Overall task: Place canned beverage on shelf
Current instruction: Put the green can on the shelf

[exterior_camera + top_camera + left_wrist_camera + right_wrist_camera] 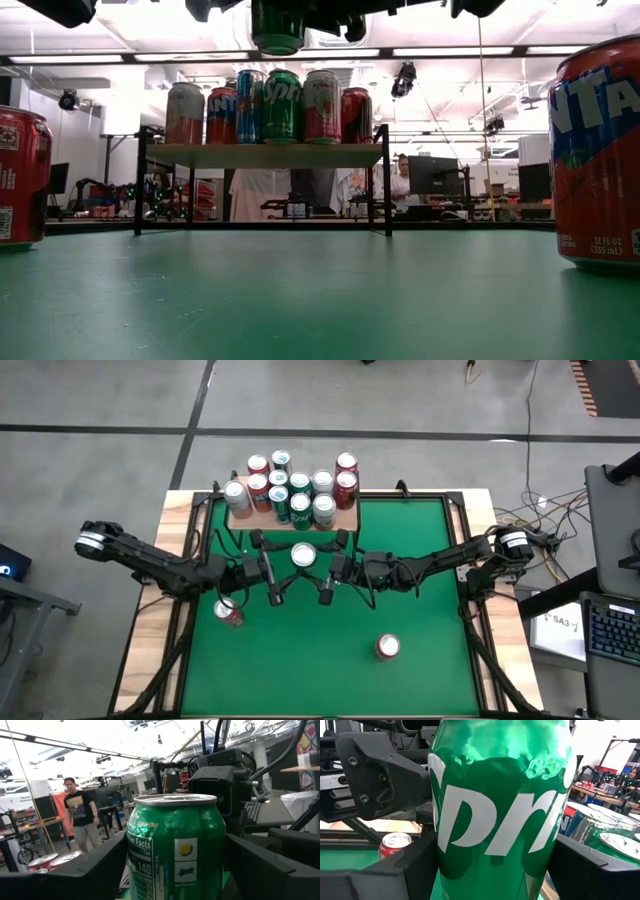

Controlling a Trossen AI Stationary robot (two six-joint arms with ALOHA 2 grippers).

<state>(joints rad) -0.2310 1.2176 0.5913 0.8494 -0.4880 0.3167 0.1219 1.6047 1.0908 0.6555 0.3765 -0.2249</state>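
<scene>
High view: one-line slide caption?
Both grippers flank a green can near the shelf.

Green table point(420, 530) bears shelf point(240, 517); 2 red cans point(229, 612).

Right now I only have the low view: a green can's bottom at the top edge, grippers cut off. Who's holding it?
Observer: The right gripper is clamped on the Sprite can, held in the air just in front of the shelf.
Operator: And the left arm?
Observer: The left gripper is at the same can from the opposite side. I can't tell whether it grips.
Operator: Any room on the shelf?
Observer: From above, the board is bare at both front corners. The shelved cans fill the rest.
</scene>
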